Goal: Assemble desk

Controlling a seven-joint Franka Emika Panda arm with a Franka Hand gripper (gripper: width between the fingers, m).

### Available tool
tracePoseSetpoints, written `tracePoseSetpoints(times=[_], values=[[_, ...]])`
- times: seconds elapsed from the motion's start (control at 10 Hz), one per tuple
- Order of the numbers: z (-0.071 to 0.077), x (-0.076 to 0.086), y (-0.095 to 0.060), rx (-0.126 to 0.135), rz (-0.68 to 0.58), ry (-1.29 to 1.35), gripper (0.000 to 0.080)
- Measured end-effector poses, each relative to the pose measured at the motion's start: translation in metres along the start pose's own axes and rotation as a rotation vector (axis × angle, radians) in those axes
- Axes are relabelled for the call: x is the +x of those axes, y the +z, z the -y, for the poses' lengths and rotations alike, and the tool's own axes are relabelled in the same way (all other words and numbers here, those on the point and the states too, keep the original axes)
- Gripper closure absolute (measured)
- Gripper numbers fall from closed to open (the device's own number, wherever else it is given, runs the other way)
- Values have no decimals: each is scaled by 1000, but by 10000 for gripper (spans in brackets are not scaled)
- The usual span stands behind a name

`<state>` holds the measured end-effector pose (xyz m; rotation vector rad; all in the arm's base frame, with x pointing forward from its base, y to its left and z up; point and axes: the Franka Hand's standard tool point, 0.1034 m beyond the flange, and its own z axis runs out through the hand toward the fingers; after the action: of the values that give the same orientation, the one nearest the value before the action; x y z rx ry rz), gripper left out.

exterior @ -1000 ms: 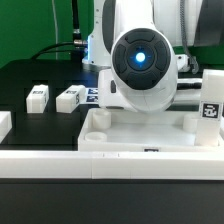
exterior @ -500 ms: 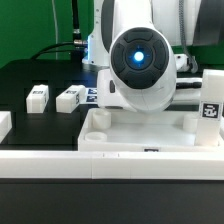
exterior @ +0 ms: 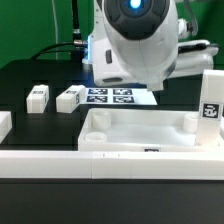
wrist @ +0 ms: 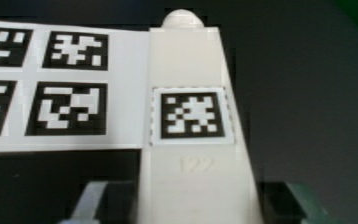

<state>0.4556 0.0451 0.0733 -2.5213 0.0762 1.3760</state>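
The white desk top (exterior: 140, 133) lies tray-like with raised corner sockets in the front middle of the exterior view. Two white legs (exterior: 37, 96) (exterior: 68, 98) lie on the black table to its left. Another tagged leg (exterior: 211, 102) stands upright at the right edge, by the tray's corner. In the wrist view a tagged white leg (wrist: 190, 120) runs lengthwise between my fingers (wrist: 98, 200). My gripper (wrist: 194, 203) is closed on it. In the exterior view the raised arm (exterior: 135, 40) hides the gripper.
The marker board (exterior: 112, 96) lies behind the tray and shows beside the leg in the wrist view (wrist: 43, 85). A long low white rail (exterior: 60, 165) runs along the front. A white piece (exterior: 4, 124) sits at the left edge. Cables hang at the back.
The arm has risen in the exterior view. The wrist, which covered most of the marker board, is now high up, and the marker board and the tray's far rim show.
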Motion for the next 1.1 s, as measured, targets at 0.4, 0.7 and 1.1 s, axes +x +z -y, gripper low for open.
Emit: tracePoseSetpoints(times=[0.4,0.7,1.1], values=[[-1,18,-15,-22,-182,-40,511],[-4,-1,-57,-24,-358,-69,511],[-5,-3,-78,-45,-587,-54,510]])
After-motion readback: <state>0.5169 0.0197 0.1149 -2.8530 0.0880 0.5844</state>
